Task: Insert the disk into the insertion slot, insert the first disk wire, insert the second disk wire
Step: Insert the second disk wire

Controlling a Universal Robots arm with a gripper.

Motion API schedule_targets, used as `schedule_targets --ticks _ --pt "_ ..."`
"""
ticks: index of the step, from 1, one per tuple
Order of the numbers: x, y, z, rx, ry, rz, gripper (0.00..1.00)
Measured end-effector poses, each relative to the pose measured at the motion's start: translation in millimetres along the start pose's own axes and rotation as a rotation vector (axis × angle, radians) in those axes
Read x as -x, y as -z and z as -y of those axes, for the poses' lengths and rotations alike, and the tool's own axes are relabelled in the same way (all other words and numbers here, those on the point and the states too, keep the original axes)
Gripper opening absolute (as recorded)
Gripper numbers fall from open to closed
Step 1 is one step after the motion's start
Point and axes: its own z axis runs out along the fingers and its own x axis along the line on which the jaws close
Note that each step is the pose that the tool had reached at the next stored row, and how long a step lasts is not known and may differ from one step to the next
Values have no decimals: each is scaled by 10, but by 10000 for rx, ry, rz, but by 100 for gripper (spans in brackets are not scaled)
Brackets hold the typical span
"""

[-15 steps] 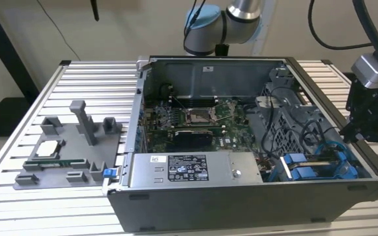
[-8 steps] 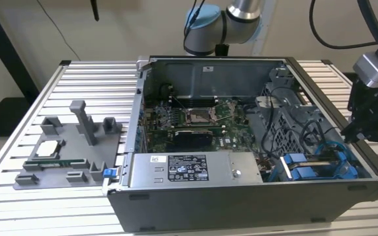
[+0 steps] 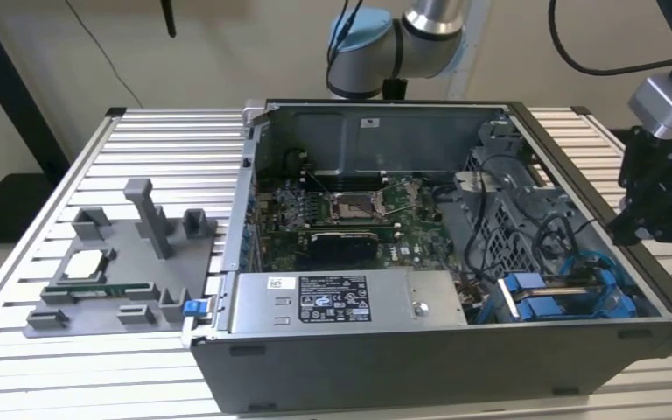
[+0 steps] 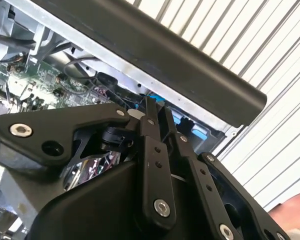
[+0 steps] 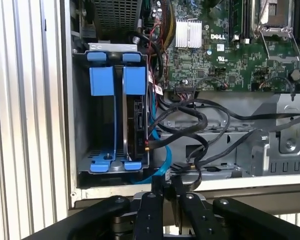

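- First wrist view: gripper (image 5: pixel 164 184), jaws nearly together, sits just outside the case rim (image 5: pixel 115 192).
- Slot (image 5: pixel 82 115) lies beyond the rim; disk (image 5: pixel 138 125), apparently seated, runs lengthwise away from gripper.

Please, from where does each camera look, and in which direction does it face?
First wrist view: on the arm behind the gripper, facing down into the open computer case, at the blue carriers and motherboard.
Second wrist view: close behind the gripper, facing slantwise across the case's black rim.
Exterior view: off the arm, above the table, facing down into the case; arm and gripper show.
Shared: all show gripper and motherboard.
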Motion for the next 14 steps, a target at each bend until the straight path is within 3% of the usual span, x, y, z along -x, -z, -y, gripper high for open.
schedule_targets --ticks 14 --pt "5 123 -325 -29 -73 0 100"
